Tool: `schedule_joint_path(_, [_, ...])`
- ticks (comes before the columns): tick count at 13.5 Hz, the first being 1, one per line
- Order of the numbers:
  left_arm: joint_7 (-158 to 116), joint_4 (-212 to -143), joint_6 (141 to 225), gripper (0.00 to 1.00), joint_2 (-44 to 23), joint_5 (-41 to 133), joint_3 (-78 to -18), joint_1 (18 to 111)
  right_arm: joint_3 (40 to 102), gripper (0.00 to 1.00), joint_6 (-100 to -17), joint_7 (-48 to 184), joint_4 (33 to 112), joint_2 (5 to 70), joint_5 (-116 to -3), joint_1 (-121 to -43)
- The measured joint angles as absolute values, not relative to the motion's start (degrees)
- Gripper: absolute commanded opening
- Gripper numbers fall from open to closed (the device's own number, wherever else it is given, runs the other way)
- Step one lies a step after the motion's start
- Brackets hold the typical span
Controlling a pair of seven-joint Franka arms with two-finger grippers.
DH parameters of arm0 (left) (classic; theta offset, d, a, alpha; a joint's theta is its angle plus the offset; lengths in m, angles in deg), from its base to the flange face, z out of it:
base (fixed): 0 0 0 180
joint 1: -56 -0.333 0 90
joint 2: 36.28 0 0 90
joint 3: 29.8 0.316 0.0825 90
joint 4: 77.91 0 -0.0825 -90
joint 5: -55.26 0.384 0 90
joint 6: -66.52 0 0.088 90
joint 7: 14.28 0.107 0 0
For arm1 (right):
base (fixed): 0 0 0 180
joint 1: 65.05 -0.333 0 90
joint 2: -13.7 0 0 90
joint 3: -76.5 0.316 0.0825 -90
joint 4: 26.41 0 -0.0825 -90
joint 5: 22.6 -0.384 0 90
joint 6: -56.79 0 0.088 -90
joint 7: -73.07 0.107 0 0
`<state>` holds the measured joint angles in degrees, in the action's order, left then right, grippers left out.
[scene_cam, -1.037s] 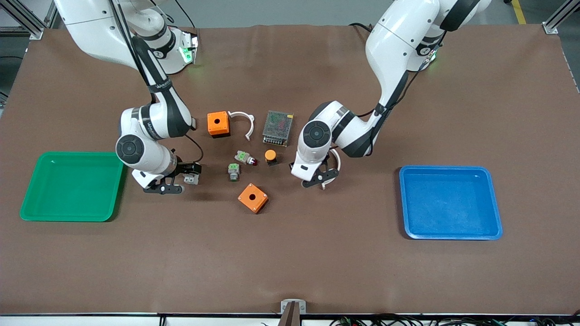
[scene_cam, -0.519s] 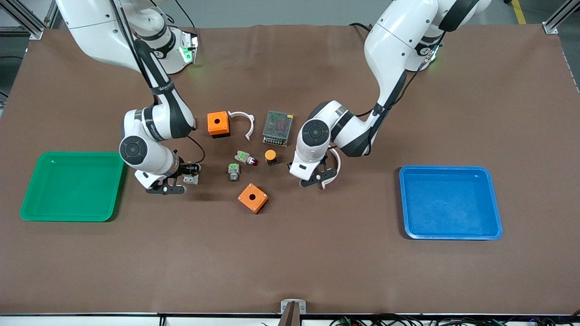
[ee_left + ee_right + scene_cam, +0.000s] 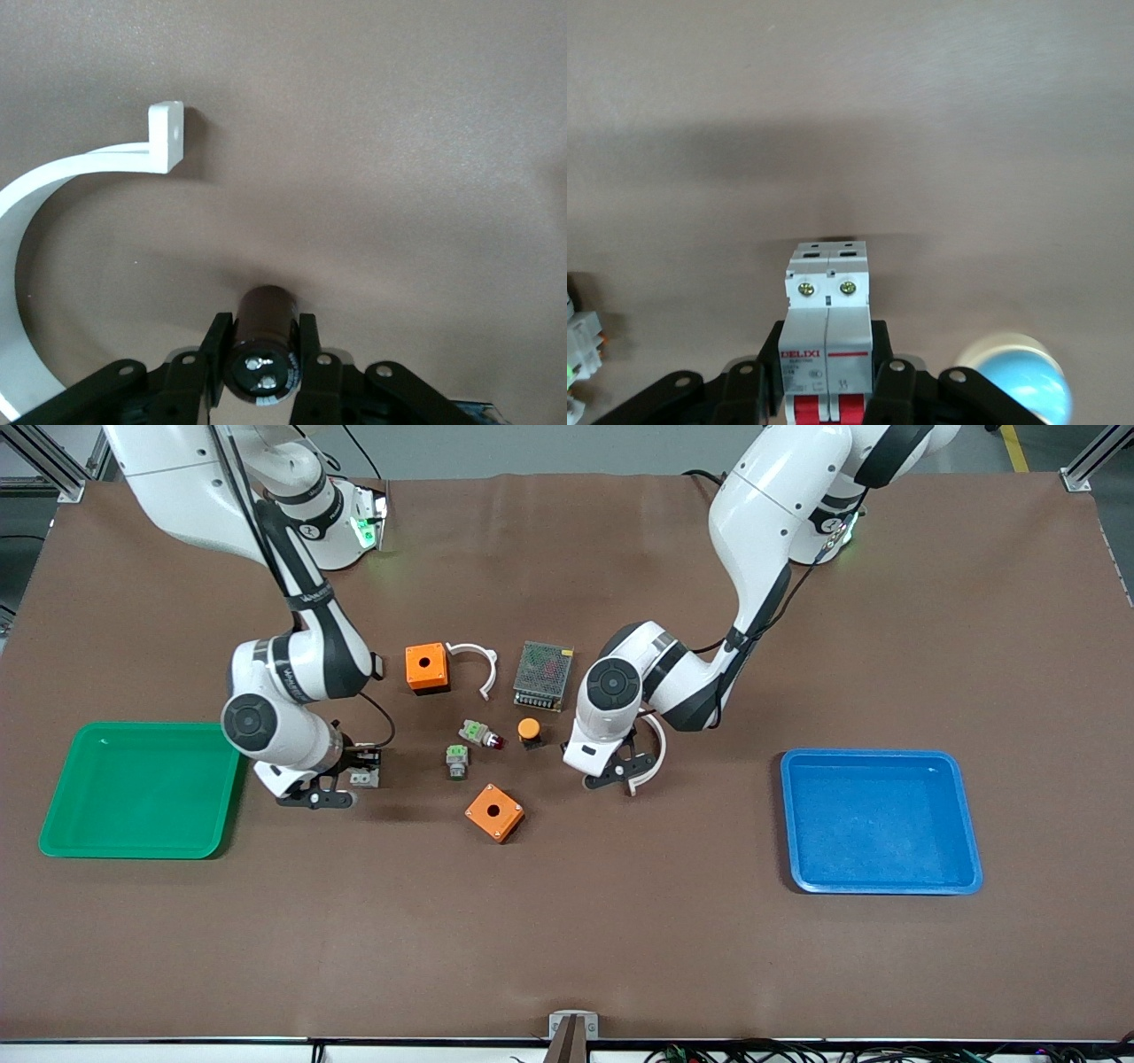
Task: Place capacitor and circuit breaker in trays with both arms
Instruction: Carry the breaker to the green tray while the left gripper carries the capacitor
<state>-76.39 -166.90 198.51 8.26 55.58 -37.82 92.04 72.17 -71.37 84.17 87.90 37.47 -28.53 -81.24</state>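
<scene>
Black left pincer grips the capacitor, right pincer the breaker, neither yet lifted from the tabletop for carrying

My left gripper squeezes the capacitor between its two fingers. My right gripper squeezes the circuit breaker. Both my arms bend low over the table.

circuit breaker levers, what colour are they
Red, on the white-grey circuit breaker that the right gripper holds; the right wrist view shows them best.
</scene>
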Motion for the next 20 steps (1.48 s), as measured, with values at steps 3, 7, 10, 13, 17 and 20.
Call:
schedule_joint_path(3, [-76.2,-165.4,199.1,0.0,7.6,55.6,-37.1,90.9,71.5,0.15,-59.4,79.0,80.1,34.9,-28.0,-74.9])
schedule_joint_path(7, [-72.2,-164.9,195.2,0.0,2.8,55.6,-36.9,84.6,70.9,0.15,-54.3,66.5,73.0,34.0,-23.7,-61.5])
schedule_joint_path(10, [-68.3,-165.2,188.3,0.0,-1.0,55.6,-36.8,79.5,70.8,0.15,-54.4,59.0,69.8,36.7,-23.4,-52.8])
schedule_joint_path(13, [-61.4,-168.6,186.5,0.0,-5.0,55.8,-36.6,73.4,70.8,0.15,-58.1,55.6,68.4,42.1,-22.9,-48.7])
schedule_joint_path(17, [-42.5,-175.3,186.3,0.0,-8.0,60.2,-36.4,60.6,70.8,0.15,-63.0,54.5,68.2,48.4,-21.9,-46.7])
schedule_joint_path(20, [-31.9,-176.8,187.5,0.0,-7.9,63.5,-36.4,53.2,70.8,0.15,-64.8,53.4,68.3,50.1,-21.2,-45.9])
